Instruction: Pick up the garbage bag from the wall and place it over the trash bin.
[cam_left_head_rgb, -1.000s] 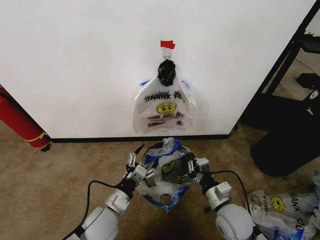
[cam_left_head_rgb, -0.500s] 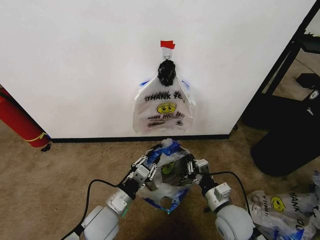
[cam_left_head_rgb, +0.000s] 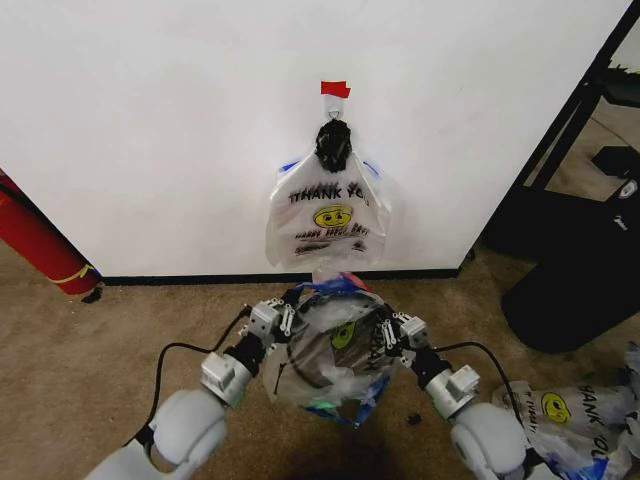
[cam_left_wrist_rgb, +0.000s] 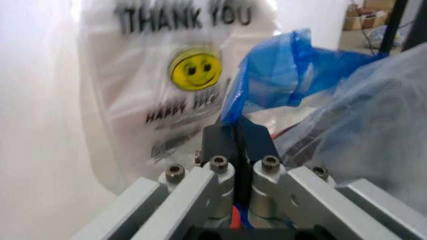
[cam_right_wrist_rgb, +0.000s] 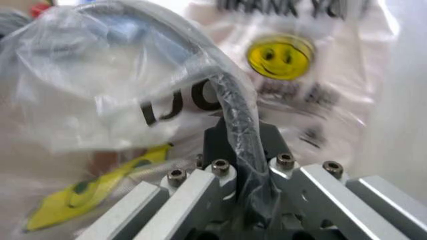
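At the centre, low in the head view, the garbage bag (cam_left_head_rgb: 335, 345) is spread over the trash bin (cam_left_head_rgb: 322, 350). The left gripper (cam_left_head_rgb: 285, 320) pinches its rim at nine o'clock; the right gripper (cam_left_head_rgb: 385, 335) clamps it at three o'clock. At twelve o'clock another smiley bag (cam_left_head_rgb: 328, 215) hangs on the wall (cam_left_head_rgb: 150, 120).

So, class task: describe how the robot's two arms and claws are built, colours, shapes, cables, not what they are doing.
Both arms have rounded white shells and blocky silver-grey wrists. A black cable loops beside each. The left claw and right claw are silver metal frames with hex bolts; close up, the fingers are dark and flat.
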